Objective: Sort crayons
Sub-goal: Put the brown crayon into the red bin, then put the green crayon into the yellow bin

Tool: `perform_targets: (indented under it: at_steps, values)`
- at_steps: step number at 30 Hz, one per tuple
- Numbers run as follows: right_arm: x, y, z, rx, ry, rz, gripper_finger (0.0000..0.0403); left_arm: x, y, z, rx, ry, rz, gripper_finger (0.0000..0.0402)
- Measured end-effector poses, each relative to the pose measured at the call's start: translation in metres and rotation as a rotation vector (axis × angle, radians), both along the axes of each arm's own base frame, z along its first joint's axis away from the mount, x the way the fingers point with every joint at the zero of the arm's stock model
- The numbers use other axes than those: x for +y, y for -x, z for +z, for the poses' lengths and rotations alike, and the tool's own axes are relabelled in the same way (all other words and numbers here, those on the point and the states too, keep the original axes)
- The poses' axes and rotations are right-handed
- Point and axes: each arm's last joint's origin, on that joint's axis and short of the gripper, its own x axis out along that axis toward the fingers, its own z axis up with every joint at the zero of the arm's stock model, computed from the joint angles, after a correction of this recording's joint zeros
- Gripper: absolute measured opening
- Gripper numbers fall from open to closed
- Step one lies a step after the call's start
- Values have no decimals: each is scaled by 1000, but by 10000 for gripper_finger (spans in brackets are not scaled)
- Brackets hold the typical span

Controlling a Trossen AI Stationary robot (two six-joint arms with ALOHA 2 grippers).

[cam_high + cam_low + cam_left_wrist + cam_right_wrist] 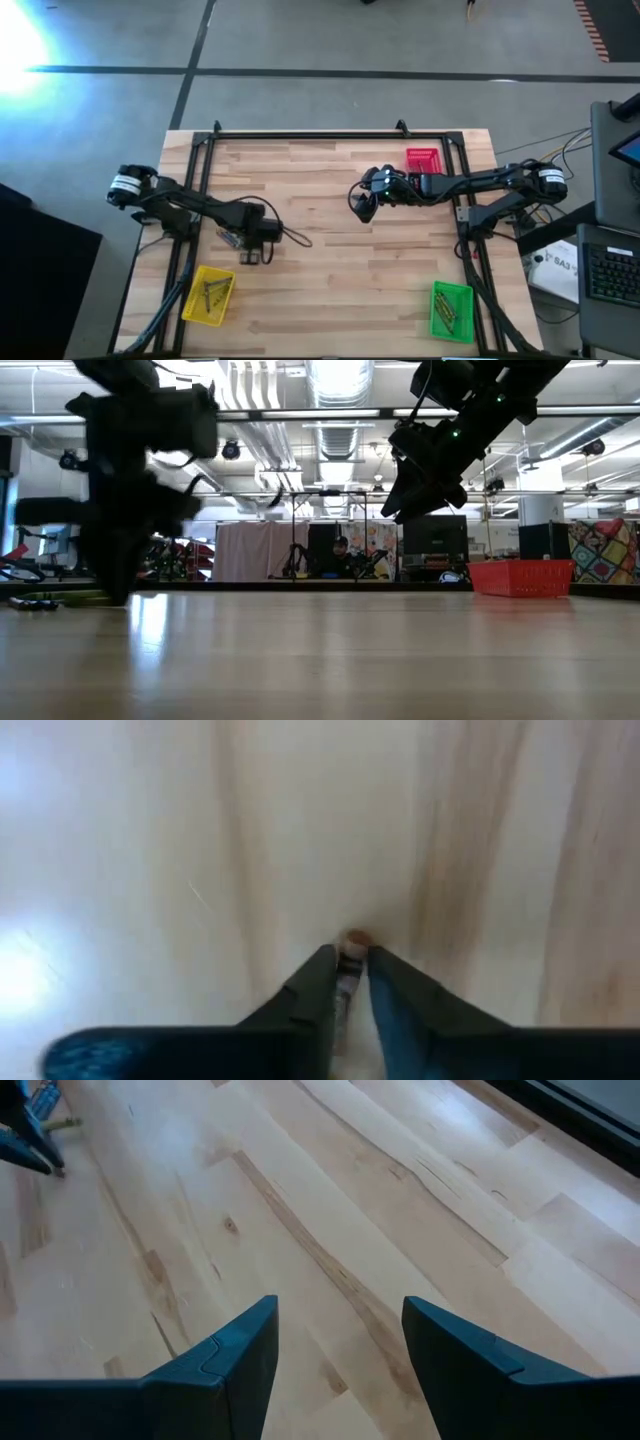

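1. While it sits low over the table's left-middle, the left gripper [350, 970] has its fingers pinched nearly together on a crayon [352, 942] (brownish tip poking out betw. the fingertips), just above the wood table [340, 270].
2. Right gripper [340, 1350] hangs over the table's far-middle, fingers half open, nothing betw. them.
3. More crayons [212, 296] lie in the yellow tray [192, 306], near-left; others in the green tray [460, 296], near-right.
4. Red tray [422, 158] sits at far right, beside the right arm.
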Motion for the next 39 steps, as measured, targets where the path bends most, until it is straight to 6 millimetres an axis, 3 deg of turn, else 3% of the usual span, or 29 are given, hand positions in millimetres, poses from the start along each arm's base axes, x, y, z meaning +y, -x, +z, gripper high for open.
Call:
perform_targets:
  at_steps: [4,10,14,17,21,25,28,33,39]
  values:
    - [0,0,0,1,1,1,203,2,-8,16,-68,-60,69,5]
    - [-4,-3,7,-3,64,41,203,-1,-16,59,-127,-160,209,4]
    - [-14,-9,21,-48,150,68,203,-12,-14,95,-179,-134,297,4]
    - [-23,-14,34,-105,209,70,203,-20,-10,103,-209,-100,354,8]
    - [-31,-17,43,-120,241,65,203,-26,-5,98,-234,-77,394,21]
    - [-31,-19,41,-91,252,83,203,-28,-3,75,-236,-50,389,48]
    - [-31,-19,37,-70,243,87,203,-32,-8,55,-286,90,383,74]
    - [-31,-19,35,-64,212,68,203,-48,-13,33,-345,358,395,117]
    - [-30,-18,32,-44,184,58,203,-77,-5,19,-288,341,402,153]
